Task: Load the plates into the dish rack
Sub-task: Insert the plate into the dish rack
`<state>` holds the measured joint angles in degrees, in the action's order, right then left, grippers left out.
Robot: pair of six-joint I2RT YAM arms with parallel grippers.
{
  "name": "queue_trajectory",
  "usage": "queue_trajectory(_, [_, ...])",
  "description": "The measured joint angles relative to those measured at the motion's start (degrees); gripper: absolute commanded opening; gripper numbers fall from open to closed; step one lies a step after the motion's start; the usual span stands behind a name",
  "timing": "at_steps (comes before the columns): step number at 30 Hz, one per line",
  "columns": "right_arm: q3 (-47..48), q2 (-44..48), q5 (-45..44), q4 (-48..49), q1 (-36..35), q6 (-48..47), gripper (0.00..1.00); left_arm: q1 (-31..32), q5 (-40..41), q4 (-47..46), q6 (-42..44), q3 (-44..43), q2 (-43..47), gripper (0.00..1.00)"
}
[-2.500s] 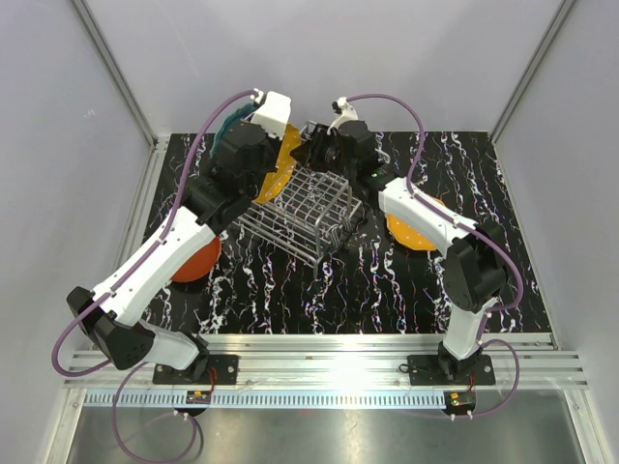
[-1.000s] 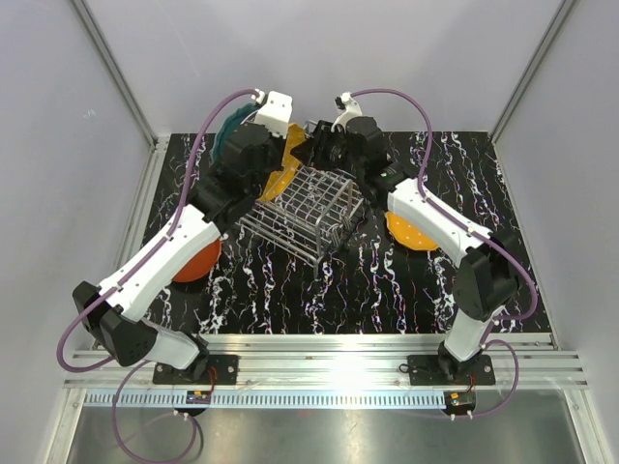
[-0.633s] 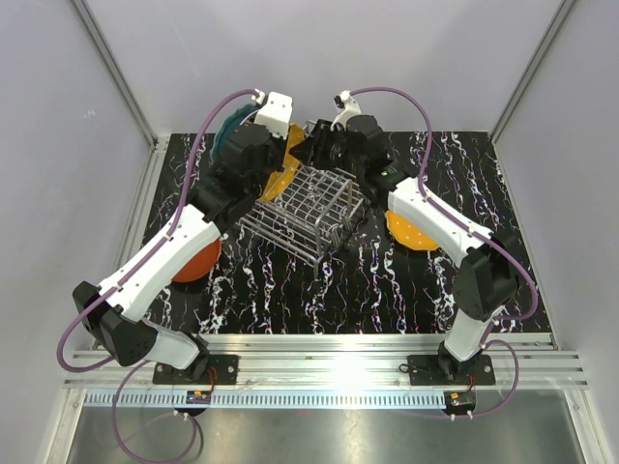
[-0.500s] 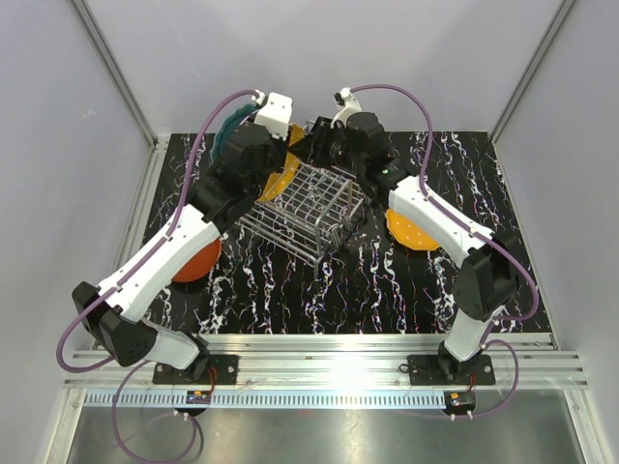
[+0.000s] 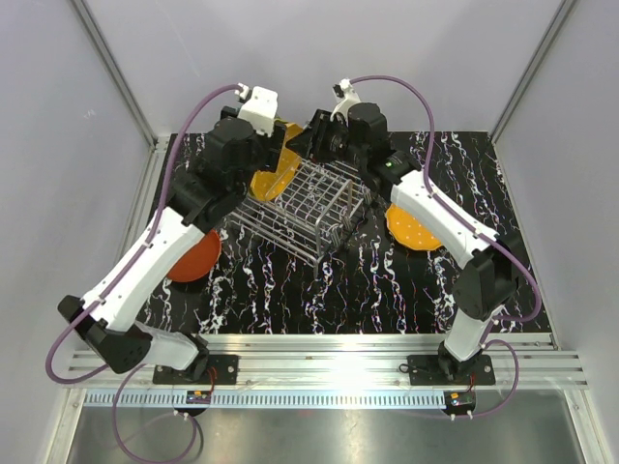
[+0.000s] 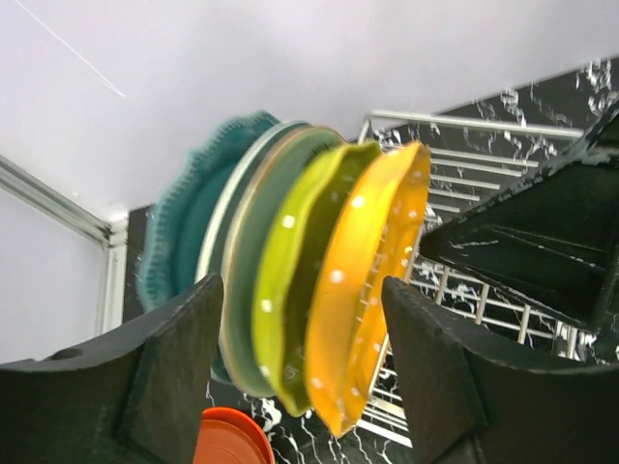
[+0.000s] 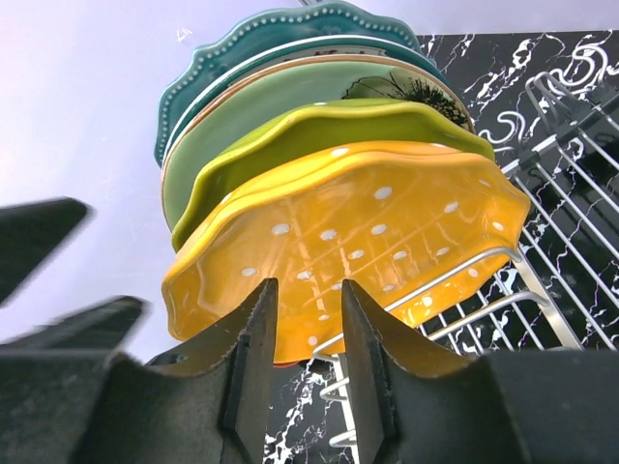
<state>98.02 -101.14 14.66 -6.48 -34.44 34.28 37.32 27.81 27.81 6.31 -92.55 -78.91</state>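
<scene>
Far left, a red-orange plate (image 5: 190,259) lies flat on the worktop (image 5: 290,290). My left pincer (image 6: 300,300) hangs released, fingers spread wide and framing the plates (image 6: 280,280) that stand on edge at the far left end of the dish rack (image 5: 309,208). My right pincer (image 7: 308,290) sits just beside the front dotted orange plate (image 7: 368,232), fingers narrowly parted, and I cannot tell whether it's clamped. Another dotted plate (image 5: 410,228) lies flat to the right.

a black surface (image 5: 368,280) veined with white marbling lies between plain pale grey walls (image 5: 319,58) that meet at slim metal corner posts (image 5: 114,70). a ribbed aluminium rail (image 5: 329,346) runs along the near edge, with a brushed steel sheet (image 5: 319,430) catching soft glare below it
</scene>
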Motion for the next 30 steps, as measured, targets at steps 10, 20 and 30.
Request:
queue_trajectory(10, [1.7,0.0,0.0,-4.2,0.0,-0.2,0.43,-0.2,0.8,0.7,0.5,-1.5,7.1,0.94])
queue_trajectory(20, [-6.2,10.9,-4.0,-12.6,0.1,-6.8,0.51,-0.2,1.8,0.9,-2.5,9.3,22.7,0.99])
queue_trajectory(30, [-24.5,35.9,-24.4,-20.2,2.9,-11.5,0.59,-0.2,7.0,-3.6,-4.4,27.9,39.6,0.99])
